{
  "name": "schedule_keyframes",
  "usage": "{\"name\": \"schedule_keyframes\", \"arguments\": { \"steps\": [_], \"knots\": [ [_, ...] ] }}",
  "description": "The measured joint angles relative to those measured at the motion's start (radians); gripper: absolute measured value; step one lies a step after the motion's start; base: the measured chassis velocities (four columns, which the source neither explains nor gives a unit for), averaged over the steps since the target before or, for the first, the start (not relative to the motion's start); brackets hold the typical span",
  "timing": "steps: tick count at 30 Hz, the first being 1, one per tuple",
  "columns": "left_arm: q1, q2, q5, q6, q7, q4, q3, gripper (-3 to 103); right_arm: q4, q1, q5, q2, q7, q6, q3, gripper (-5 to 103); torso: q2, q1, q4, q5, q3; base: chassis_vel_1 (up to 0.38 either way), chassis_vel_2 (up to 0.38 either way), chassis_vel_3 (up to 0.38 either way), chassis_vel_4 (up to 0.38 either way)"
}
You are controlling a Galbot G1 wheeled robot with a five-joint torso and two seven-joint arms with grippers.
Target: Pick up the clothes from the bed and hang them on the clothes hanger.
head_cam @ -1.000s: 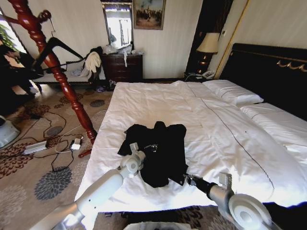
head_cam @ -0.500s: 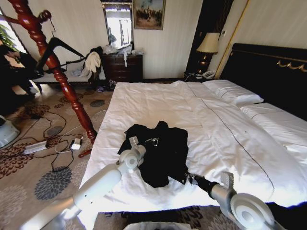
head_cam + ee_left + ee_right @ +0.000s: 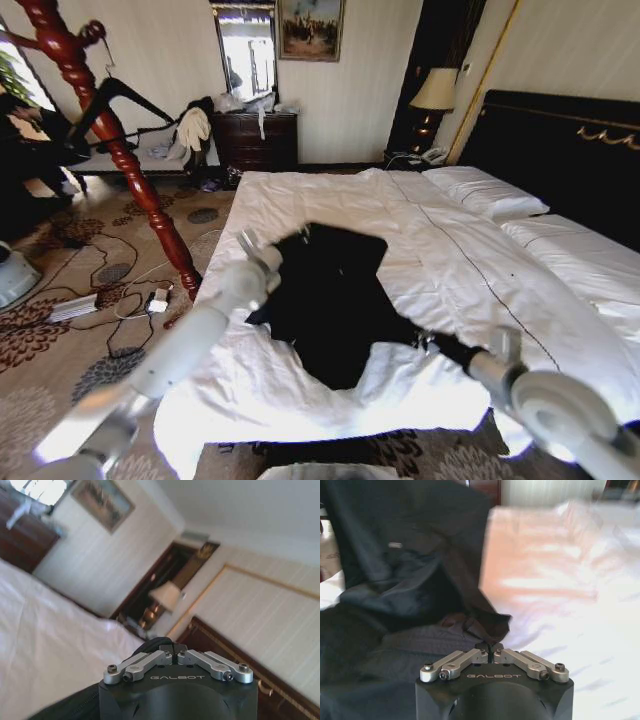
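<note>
The clothes [image 3: 330,300], a black jacket-like garment, hang spread out above the near part of the bed [image 3: 470,270], held between both arms. My left gripper [image 3: 268,252] is shut on the garment's upper left edge. In the left wrist view the left gripper [image 3: 172,652] pinches a fold of black cloth [image 3: 155,643]. My right gripper [image 3: 425,340] is shut on the lower right edge; the right wrist view has the right gripper [image 3: 491,650] closed on dark cloth [image 3: 410,580]. The black clothes hanger [image 3: 135,98] hangs on a red-brown wooden stand [image 3: 130,170] left of the bed.
Cables and a power strip [image 3: 75,305] lie on the patterned carpet by the stand's foot. A chair with a cream garment [image 3: 192,128] and a dark dresser [image 3: 258,140] stand at the far wall. A lamp [image 3: 435,95] and the black headboard [image 3: 560,150] are at the right.
Both arms have risen and moved apart, lifting the black garment off the sheet and stretching it out. The sheet at the bed's near edge has bunched up.
</note>
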Motion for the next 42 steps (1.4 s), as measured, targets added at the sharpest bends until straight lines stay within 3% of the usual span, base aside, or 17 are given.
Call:
{"name": "schedule_keyframes", "arguments": {
  "steps": [3, 4, 8, 10, 12, 18, 22, 29, 32, 39, 42],
  "knots": [
    [-0.014, 0.100, -0.057, -0.006, -0.031, -0.081, -0.068, 0, -0.027, 0.130, 0.056, -0.091, 0.027, -0.010, 0.028, 0, 0.000, 0.000, 0.0004, -0.0001, 0.000, 0.000, 0.000, 0.000, 0.000],
    [-0.014, 0.100, -0.057, -0.006, -0.031, -0.081, -0.068, 0, -0.027, 0.130, 0.056, -0.091, 0.027, -0.010, 0.028, 0, 0.000, 0.000, 0.0004, -0.0001, 0.000, 0.000, 0.000, 0.000, 0.000],
    [-0.010, 0.236, -0.110, -0.015, -0.060, -0.186, -0.153, 0, -0.066, 0.268, 0.074, -0.178, 0.039, -0.028, 0.029, 0, 0.000, 0.000, 0.0005, -0.0004, 0.000, 0.000, 0.000, 0.000, 0.000],
    [-0.009, 0.254, -0.117, -0.017, -0.064, -0.199, -0.165, 0, -0.072, 0.280, 0.074, -0.188, 0.039, -0.030, 0.029, 0, 0.000, 0.000, 0.0004, -0.0003, 0.000, 0.000, 0.000, 0.000, 0.000],
    [-0.005, 0.324, -0.147, -0.024, -0.082, -0.255, -0.216, 0, -0.093, 0.322, 0.075, -0.234, 0.032, -0.033, 0.029, 0, 0.000, 0.000, 0.0001, -0.0002, 0.000, 0.000, 0.000, 0.000, 0.000],
    [-0.012, 0.410, -0.222, -0.030, -0.132, -0.329, -0.306, 0, -0.130, 0.387, 0.073, -0.301, -0.003, -0.023, 0.018, 0, 0.000, 0.000, 0.0001, -0.0003, 0.000, 0.000, 0.000, 0.000, 0.000],
    [-0.001, 0.527, -0.308, -0.033, -0.182, -0.404, -0.386, 0, -0.145, 0.422, 0.067, -0.366, -0.046, -0.011, 0.017, 0, 0.000, 0.000, 0.0003, 0.0001, 0.000, 0.000, 0.000, 0.000, 0.000],
    [0.044, 0.567, -0.353, -0.033, -0.208, -0.439, -0.463, 0, -0.152, 0.428, 0.030, -0.407, -0.084, 0.005, 0.021, 0, 0.000, 0.000, 0.0000, 0.0003, 0.000, 0.000, 0.000, 0.000, 0.000],
    [0.138, 0.569, -0.351, -0.031, -0.218, -0.444, -0.548, 0, -0.155, 0.441, 0.029, -0.439, -0.106, 0.007, 0.031, 0, 0.000, 0.000, 0.0000, -0.0003, 0.000, 0.000, 0.000, 0.000, 0.000],
    [0.188, 0.600, -0.430, -0.020, -0.220, -0.445, -0.685, 0, -0.160, 0.460, 0.053, -0.525, -0.143, 0.004, 0.030, 0, 0.000, 0.000, 0.0002, 0.0001, 0.000, 0.000, 0.000, 0.000, 0.000],
    [0.234, 0.580, -0.404, -0.017, -0.225, -0.446, -0.688, 0, -0.155, 0.424, 0.038, -0.537, -0.154, 0.006, 0.025, 0, 0.000, 0.000, 0.0003, 0.0000, 0.000, 0.000, 0.000, 0.000, 0.000]
  ]
}}
